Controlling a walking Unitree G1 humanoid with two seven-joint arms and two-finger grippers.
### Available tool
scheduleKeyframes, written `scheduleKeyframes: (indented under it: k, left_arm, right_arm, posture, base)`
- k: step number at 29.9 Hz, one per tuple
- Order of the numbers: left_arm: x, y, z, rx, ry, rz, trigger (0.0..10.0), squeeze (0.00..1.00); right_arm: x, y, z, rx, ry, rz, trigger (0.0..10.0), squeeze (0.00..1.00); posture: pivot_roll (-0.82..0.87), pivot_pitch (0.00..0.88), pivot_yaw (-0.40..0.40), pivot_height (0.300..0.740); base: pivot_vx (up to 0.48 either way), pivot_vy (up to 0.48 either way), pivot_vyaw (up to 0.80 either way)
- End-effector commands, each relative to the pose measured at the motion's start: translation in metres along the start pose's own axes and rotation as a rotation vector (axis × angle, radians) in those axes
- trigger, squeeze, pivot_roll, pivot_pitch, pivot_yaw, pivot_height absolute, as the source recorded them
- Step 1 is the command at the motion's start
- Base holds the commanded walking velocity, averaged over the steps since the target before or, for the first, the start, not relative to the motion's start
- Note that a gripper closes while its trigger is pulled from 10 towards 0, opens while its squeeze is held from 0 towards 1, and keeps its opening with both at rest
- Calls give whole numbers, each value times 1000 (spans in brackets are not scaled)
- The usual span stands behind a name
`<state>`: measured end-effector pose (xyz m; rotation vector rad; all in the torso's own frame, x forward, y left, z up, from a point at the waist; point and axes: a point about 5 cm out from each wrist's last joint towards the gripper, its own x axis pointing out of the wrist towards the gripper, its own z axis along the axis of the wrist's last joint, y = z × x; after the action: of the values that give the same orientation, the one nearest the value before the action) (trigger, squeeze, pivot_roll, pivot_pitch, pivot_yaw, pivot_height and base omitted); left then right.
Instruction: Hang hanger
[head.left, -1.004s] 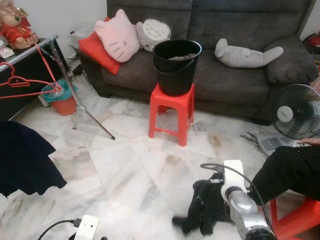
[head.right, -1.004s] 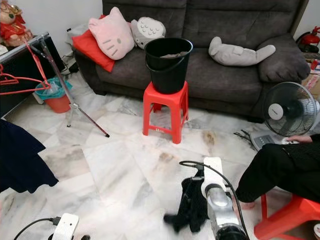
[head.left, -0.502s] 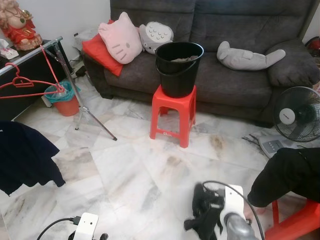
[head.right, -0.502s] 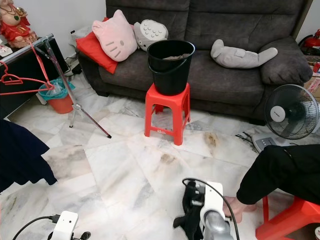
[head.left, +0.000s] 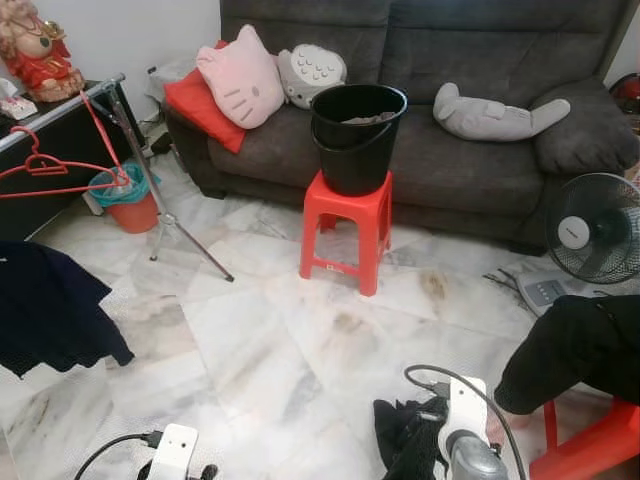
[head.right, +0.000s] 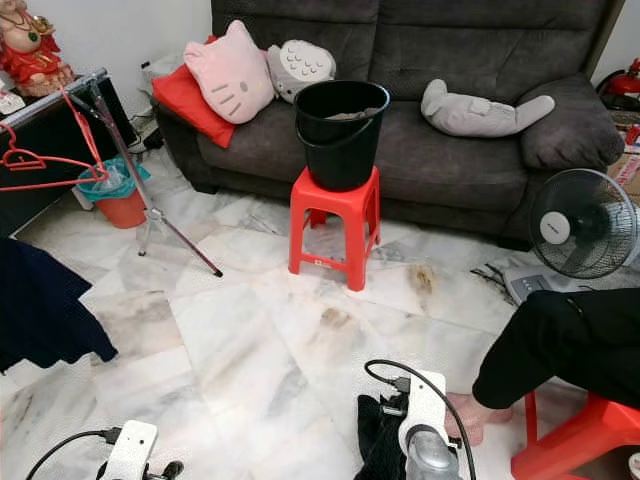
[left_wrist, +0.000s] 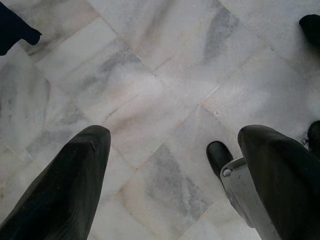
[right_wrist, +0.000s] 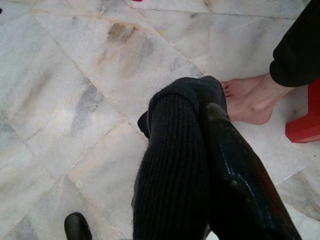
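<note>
Now right end effector (right_wrist: 200, 165) lowers, clamped on black knit garment (right_wrist: 172, 165); red hanger (head.left: 45, 165) untouched; left end effector (left_wrist: 170, 175) gapes empty.

Silver right arm (head.left: 470, 462) with white wrist block, looped black cable, and glossy black fingers (left_wrist: 65, 190).

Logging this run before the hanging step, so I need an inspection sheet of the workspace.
Surface: marble floor, stained patches.
Job's things: red hanger on the rack; black knit garment in the right gripper.
Clutter: black bucket on red stool, fan, orange bin.
Grippers: right shut on garment; left gripper open, empty.
Cables: one at each wrist.
Surroundings: sofa, seated person's foot.
</note>
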<state>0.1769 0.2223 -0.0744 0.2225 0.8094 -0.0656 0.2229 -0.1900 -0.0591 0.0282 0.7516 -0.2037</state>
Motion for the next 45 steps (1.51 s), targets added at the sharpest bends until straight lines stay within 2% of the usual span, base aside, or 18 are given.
scheduleKeyframes:
  k: [1,31,45]
  left_arm:
    - [0,-1,0,-1,0,-5,10000,0]
    - [3,-4,15,-12,-78,-15,10000,0]
    - [3,-5,17,-16,-88,-17,10000,0]
  right_arm:
    - [1,2,5,14,-20,6,10000,0]
    - [2,4,11,34,-46,15,10000,0]
    - [2,4,11,36,-44,16,10000,0]
  posture:
    - [-72,0,44,740]
    - [-73,0,43,740]
    - [-74,0,43,740]
  base:
    - [0,0,0]
    - [0,0,0]
    - [0,341,0]
